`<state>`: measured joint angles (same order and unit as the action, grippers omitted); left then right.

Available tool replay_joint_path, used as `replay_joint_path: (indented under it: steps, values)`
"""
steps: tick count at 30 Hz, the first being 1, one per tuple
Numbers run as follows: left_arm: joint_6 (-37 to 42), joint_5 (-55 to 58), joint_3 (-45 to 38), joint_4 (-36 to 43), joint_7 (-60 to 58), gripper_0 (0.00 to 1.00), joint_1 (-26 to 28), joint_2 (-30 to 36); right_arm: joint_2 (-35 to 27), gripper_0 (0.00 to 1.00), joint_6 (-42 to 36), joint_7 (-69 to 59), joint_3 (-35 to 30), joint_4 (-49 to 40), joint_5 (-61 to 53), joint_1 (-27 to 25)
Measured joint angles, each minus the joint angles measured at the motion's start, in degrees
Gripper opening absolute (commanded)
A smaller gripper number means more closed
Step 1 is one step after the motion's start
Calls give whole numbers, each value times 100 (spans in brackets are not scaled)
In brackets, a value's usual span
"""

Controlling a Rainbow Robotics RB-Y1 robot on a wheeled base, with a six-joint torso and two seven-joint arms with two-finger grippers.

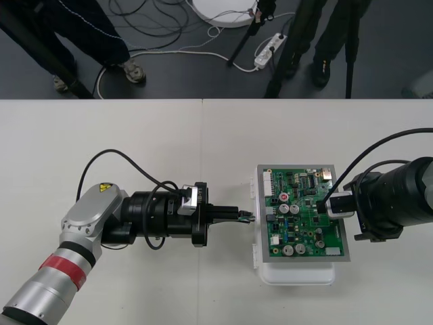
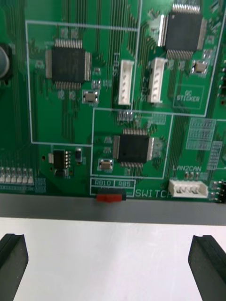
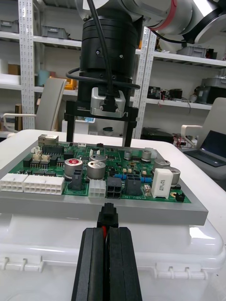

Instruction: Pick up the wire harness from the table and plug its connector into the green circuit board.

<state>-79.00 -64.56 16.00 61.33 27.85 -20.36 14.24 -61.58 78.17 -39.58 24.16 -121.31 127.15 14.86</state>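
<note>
While it is held out level above the worktop (image 1: 135, 142), left end effector (image 1: 238, 215): fingers (image 3: 94, 263) are seen pressed tight together, clamped on the wire harness.
Wire harness (image 1: 249, 218): carried off the worktop in the left end effector; a sliver of red wire is glimpsed between the fingers, and a short run of wires is seen sticking out past the tips.
Black plug (image 3: 108, 217): pushed out just beyond the fingertips and aimed at the board's left edge, lined up with the black connectors (image 3: 113, 186) there; it is not seated in the board.
Green circuit board (image 1: 298, 230): laid flat on its white base (image 1: 298, 272), right of centre on the worktop, just beside the harness tip; whether the two touch cannot be told.
Right end effector (image 1: 323, 203): poised just off the board's right side, fingers (image 2: 13, 263) spread wide apart; from the left wrist view it is seen standing upright at the board's far edge.
</note>
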Motion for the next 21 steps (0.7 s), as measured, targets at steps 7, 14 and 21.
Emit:
replay_joint_path:
  steps: [7,14,21]
  values:
    - [1,17,0,-1,0,0,-4,-33,42,100,0,0,4,0,-1,1]
    - [11,18,0,-4,0,0,-13,-85,136,100,0,0,117,3,48,8]
    - [60,19,0,-5,0,0,-25,-95,171,100,0,0,144,4,50,15]
